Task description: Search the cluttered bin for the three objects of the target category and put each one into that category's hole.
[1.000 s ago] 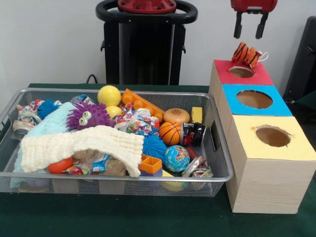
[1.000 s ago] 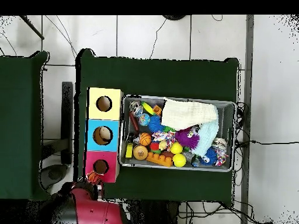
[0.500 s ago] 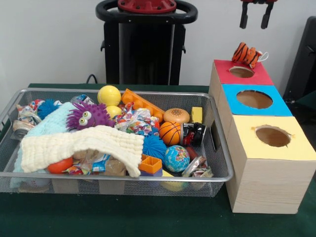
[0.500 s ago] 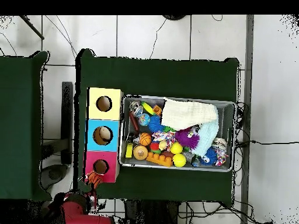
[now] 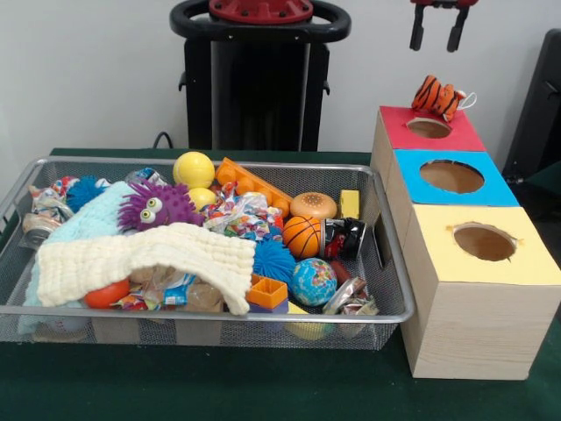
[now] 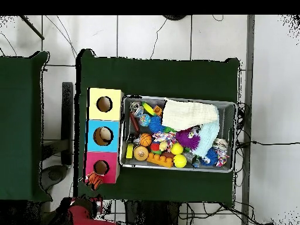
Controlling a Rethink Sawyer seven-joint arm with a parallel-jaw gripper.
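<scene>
On the red box top a tiger toy lies below the open, empty jaws.

Robotics lab, dark green cloth-covered table on a pale tiled floor crossed by black cables, plain white wall, black robot pedestal, staged wooden three-hole sorting box beside a toy-filled wire mesh bin

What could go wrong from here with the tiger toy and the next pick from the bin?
The tiger toy sits on the red box's far rim, not in the hole, so it may stay out or fall behind. The open gripper is empty. The cream cloth hides items beneath, so targets could be missed.
</scene>
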